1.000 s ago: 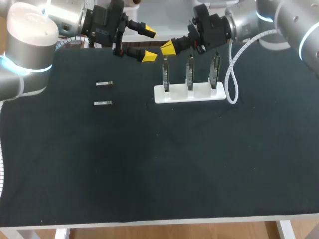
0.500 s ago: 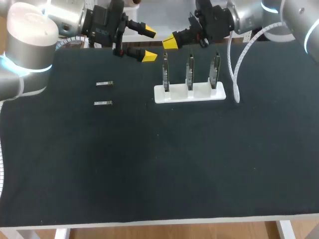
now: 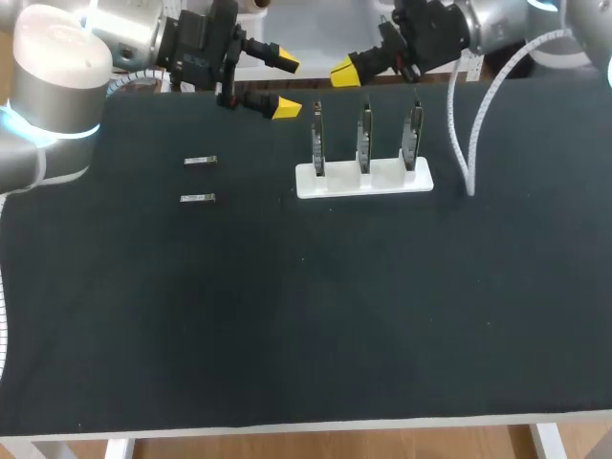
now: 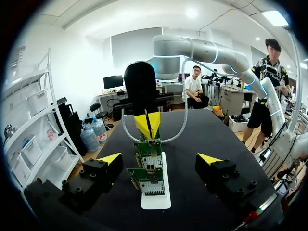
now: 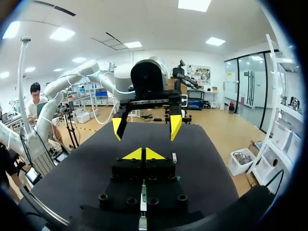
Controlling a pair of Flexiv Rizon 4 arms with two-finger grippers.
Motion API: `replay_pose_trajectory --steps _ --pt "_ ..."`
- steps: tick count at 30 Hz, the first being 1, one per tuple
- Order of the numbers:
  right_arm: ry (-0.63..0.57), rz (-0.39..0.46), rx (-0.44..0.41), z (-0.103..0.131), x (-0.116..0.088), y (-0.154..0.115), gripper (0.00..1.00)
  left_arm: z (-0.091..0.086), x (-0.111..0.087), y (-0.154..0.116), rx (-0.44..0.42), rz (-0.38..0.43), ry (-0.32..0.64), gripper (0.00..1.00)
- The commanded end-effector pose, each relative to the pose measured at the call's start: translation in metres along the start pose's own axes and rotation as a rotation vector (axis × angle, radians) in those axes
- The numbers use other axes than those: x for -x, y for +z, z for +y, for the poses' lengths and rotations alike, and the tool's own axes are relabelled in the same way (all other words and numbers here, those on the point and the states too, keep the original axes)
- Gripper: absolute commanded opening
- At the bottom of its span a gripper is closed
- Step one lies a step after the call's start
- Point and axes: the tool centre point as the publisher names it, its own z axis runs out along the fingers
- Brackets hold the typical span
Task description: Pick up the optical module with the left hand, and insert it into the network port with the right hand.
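Two small metal optical modules (image 3: 200, 161) (image 3: 197, 198) lie on the black mat at the left. A white holder (image 3: 382, 182) carries three upright network port boards (image 3: 363, 139), which also stand ahead of my left gripper (image 4: 159, 159) as a row of boards (image 4: 147, 166). My left gripper (image 3: 286, 86) hangs open and empty above the mat's far edge, right of the modules. My right gripper (image 3: 344, 72) is shut on nothing, beyond the boards at the far edge, its tips pointing at the left gripper (image 5: 146, 126). Its own tips (image 5: 143, 154) touch.
A white coiled cable (image 3: 475, 120) hangs from my right arm down to the mat just right of the holder. The black mat (image 3: 306, 316) stretches bare toward the near edge.
My right gripper has risen and drawn back to the right, away from the boards, and its cable swung right with it. The left arm has kept still.
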Motion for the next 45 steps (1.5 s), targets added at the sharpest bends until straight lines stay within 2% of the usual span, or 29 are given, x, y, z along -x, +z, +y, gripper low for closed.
replay_pose_trajectory --steps 1,17,23,26,27,28,29,45 --pt "-0.001 -0.001 -0.031 0.015 0.000 -0.010 0.00 0.002 0.000 0.000 -0.003 0.001 0.001 1.00" --pt "0.022 0.048 -0.102 0.047 -0.006 -0.048 0.00 0.002 0.000 0.000 -0.003 0.001 0.001 1.00" --pt "0.020 0.047 -0.154 0.057 -0.009 -0.061 0.00 0.002 0.000 0.000 -0.003 0.001 0.001 1.00" --pt "0.011 0.014 -0.168 0.059 -0.008 -0.061 0.00 0.002 0.000 0.000 -0.003 0.001 0.001 1.00" --pt "0.011 0.014 -0.168 0.059 -0.008 -0.061 0.11 0.002 0.000 0.000 -0.003 0.001 0.001 1.00" --pt "0.011 0.014 -0.168 0.059 -0.008 -0.061 0.41 0.002 0.000 0.000 -0.003 0.001 0.001 1.00" --pt "0.011 0.014 -0.168 0.059 -0.008 -0.061 1.00 0.002 0.000 0.000 -0.003 0.001 0.001 1.00" --pt "0.011 0.014 -0.168 0.059 -0.008 -0.061 1.00 0.002 0.000 0.000 -0.003 0.001 0.001 1.00"
